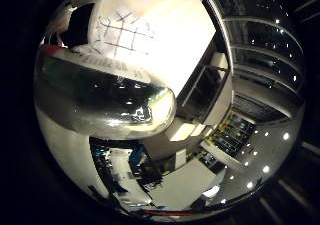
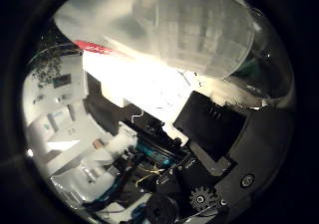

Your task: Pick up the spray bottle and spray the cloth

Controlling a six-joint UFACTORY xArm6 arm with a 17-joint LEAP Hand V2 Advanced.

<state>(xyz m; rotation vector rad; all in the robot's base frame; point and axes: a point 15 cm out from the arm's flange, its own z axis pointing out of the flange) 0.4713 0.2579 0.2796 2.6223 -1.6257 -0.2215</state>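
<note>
Clear plastic fills the left of the little-finger view: the spray bottle [image 1: 105,102] lies right against the palm. Its see-through body crowds the upper right of the thumb view, so the hand [image 2: 219,134] looks clamped on it, lifted to spray; cloth in view

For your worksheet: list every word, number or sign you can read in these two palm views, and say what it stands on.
None can be read.
Spray bottle: a printed band along its body, too blurred to read.
Cloth: only a grid of dark lines, no letters.
Hand: no legible marking on its black parts.
</note>
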